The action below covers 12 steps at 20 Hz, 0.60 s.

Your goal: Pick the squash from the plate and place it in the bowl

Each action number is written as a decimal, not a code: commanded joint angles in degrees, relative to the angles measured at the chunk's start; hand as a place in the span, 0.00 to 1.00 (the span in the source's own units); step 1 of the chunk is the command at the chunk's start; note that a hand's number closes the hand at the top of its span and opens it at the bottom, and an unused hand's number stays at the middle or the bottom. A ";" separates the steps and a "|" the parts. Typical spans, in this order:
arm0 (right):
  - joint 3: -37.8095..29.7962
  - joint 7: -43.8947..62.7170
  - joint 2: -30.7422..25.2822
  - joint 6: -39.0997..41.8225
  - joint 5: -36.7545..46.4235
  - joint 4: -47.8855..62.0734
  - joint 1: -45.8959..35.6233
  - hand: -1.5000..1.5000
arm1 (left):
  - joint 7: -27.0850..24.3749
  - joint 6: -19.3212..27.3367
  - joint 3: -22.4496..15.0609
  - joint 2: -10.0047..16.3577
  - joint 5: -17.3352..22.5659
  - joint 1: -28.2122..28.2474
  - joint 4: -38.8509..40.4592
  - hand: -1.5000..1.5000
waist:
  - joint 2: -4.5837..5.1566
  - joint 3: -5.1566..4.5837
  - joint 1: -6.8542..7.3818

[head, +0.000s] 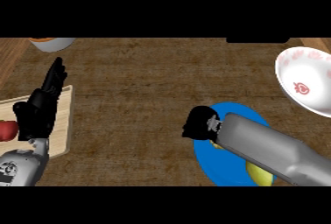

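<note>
Over the blue plate (217,167), at its left rim, hangs my right hand (199,123); spread or closed, I cannot tell. The squash (260,176) lies on the plate, under my forearm (271,148). Step, I judge: reach. Next: grasp it, then lift toward the bowl (307,83), upper right of the plate.

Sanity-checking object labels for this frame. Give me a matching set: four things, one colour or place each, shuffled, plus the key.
Things:
1 plate
2 bowl
3 squash
4 left hand

Descriptions:
A white with red pattern, at the right edge
B black, open, over the wooden board
C blue, near the lower edge
D yellow, on the plate

Pairs: 1-C, 2-A, 3-D, 4-B
</note>
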 commanded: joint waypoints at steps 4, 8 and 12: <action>-0.96 -5.39 1.69 -1.82 7.07 5.16 2.72 0.00 | -0.59 -0.91 0.87 -1.90 -2.54 -1.73 2.87 0.50 | 0.03 -0.01 -0.26; 0.09 -8.07 2.23 -4.96 10.94 8.03 4.83 0.00 | 0.85 -2.00 2.08 -1.86 -2.58 -2.50 2.00 0.50 | 0.02 0.00 -0.16; 3.78 -12.71 3.51 -11.58 14.96 16.03 4.38 1.00 | -1.33 -0.74 0.51 -4.61 -4.33 -2.66 4.00 0.50 | 0.36 0.00 0.25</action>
